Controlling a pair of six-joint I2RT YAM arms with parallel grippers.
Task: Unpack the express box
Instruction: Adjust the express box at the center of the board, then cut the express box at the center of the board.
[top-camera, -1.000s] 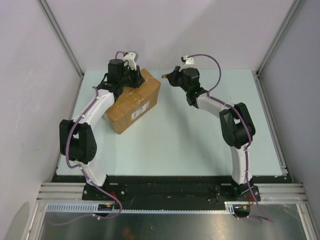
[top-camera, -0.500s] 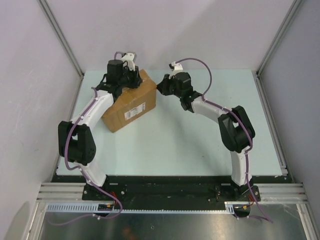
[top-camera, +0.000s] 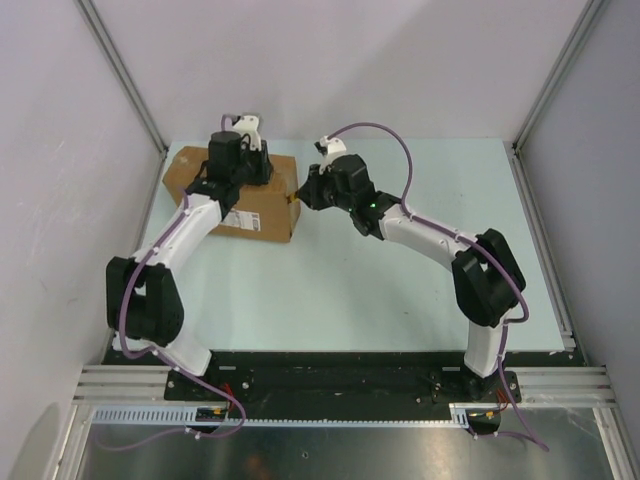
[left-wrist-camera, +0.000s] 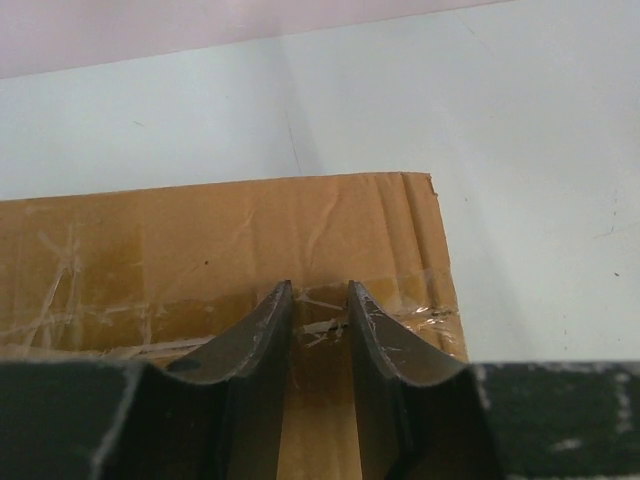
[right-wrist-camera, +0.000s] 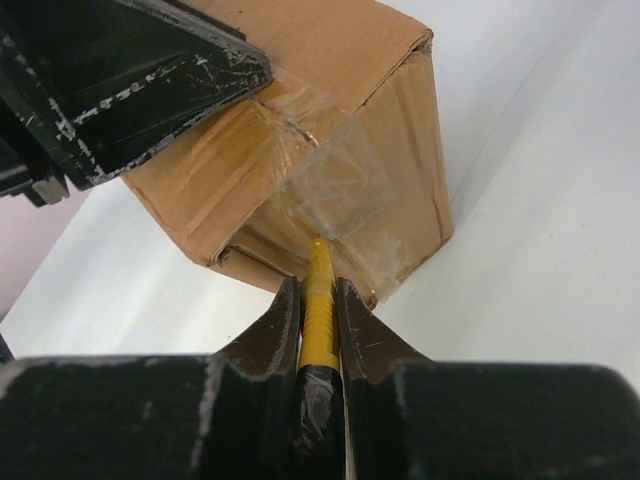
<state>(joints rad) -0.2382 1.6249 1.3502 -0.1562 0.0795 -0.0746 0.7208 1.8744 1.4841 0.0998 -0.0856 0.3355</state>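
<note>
The express box (top-camera: 272, 200), a brown taped carton, lies at the back left of the table. My left gripper (top-camera: 250, 168) rests on its top, over the tape seam. In the left wrist view its fingers (left-wrist-camera: 318, 290) stand slightly apart above the box (left-wrist-camera: 200, 230), with nothing between them. My right gripper (top-camera: 303, 193) is at the box's right end, shut on a yellow utility knife (right-wrist-camera: 319, 295). The knife tip touches the clear tape on the end face of the box (right-wrist-camera: 340, 130). The black left gripper (right-wrist-camera: 130, 80) sits on the box top in the right wrist view.
The pale table (top-camera: 400, 280) is bounded by white walls close behind and left of the box. A metal frame post (top-camera: 125, 80) rises at the back left corner. A white label (top-camera: 255, 224) shows on the box's near side.
The box has turned and slid left under my left gripper, now lying along the back. My right gripper moved left with the knife up to the box's right end.
</note>
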